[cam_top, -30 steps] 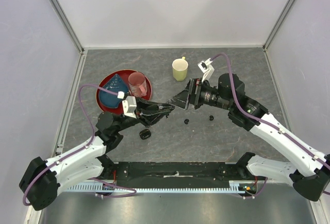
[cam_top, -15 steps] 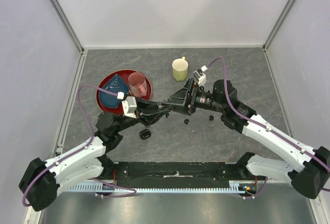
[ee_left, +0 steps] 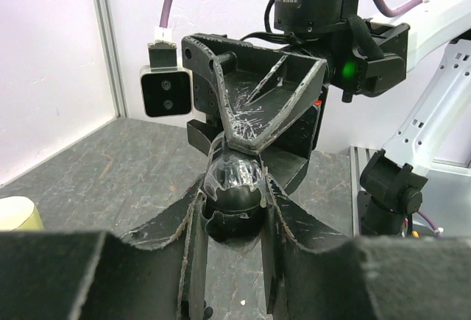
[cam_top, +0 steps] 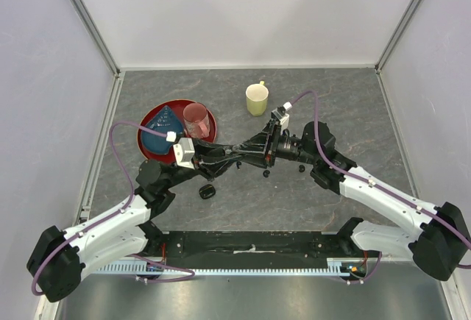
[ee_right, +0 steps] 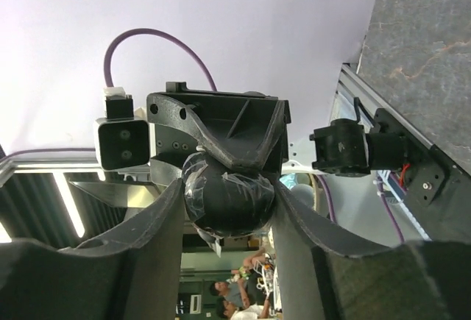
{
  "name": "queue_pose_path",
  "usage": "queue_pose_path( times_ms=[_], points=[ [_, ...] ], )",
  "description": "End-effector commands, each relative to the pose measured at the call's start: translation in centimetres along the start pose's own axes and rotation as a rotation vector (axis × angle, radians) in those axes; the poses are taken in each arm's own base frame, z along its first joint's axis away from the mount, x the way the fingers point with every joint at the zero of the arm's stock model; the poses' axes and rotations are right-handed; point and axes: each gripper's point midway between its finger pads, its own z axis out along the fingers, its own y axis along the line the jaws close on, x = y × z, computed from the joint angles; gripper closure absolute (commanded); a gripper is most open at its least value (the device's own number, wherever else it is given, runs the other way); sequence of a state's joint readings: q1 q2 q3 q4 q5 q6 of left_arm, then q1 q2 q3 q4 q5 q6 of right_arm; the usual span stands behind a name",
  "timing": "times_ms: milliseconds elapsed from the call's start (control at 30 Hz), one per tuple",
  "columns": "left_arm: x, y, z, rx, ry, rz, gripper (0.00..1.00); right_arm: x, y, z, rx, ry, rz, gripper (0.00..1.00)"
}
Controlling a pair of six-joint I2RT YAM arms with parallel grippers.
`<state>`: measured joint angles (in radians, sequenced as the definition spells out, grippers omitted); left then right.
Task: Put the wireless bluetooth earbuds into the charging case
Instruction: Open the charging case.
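**benchrat:** so how far along are you, anything in yet?

**yamfan:** Nope, from what shows you're only at the setup step. Nearest your arm bases, a loose black pod (cam_top: 207,191) lies on the table (cam_top: 243,213) with nothing touching it. A bit further out the earbuds (cam_top: 266,174) lie on the bare surface, two just below the grippers and another by the right arm. I spot three, and none are seated. Above them the charging case (ee_left: 234,187) is held up off the table between the two arms. Your left gripper (ee_left: 235,213) is clamped on its sides. The right gripper (ee_right: 228,206) has its fingers snug on the other two flanks, so I read it as pinched from both ends. The yellow mug (cam_top: 257,100) sits well behind, out of it.

**benchrat:** which way's the case facing?

**yamfan:** Hard to call, honestly. It looks nearly round in both wrist views, a touch taller than wide from the left wrist. My guess is the long axis runs along the left fingers rather than across them. No open lid is showing, and I can't find a seam or hinge under that crinkly wrap. So you've got opening it, then every bud, left to do. The bud stems are too small to read.
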<state>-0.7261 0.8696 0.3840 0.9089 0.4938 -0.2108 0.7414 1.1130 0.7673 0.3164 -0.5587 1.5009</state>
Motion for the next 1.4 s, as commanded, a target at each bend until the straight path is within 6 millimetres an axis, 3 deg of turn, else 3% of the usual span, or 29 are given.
queue_pose_path(
  times_ms=[0,200,500,1367],
  points=[
    [-2.05,0.35,0.56,-0.01,-0.051,0.072,0.98,0.11,2.32,-0.34,-0.096,0.006,0.006,0.55],
    [-1.69,0.39,0.68,-0.007,-0.038,0.06,0.98,0.27,2.83,-0.54,-0.132,0.009,0.02,0.81],
    [-1.73,0.64,0.77,-0.026,-0.043,0.031,0.85,0.18,3.13,-0.61,-0.155,0.009,0.027,0.99],
    [-1.97,1.19,0.82,-0.058,-0.068,0.014,0.64,0.13,3.16,-0.68,-0.212,0.017,0.1,1.0]
  ],
)
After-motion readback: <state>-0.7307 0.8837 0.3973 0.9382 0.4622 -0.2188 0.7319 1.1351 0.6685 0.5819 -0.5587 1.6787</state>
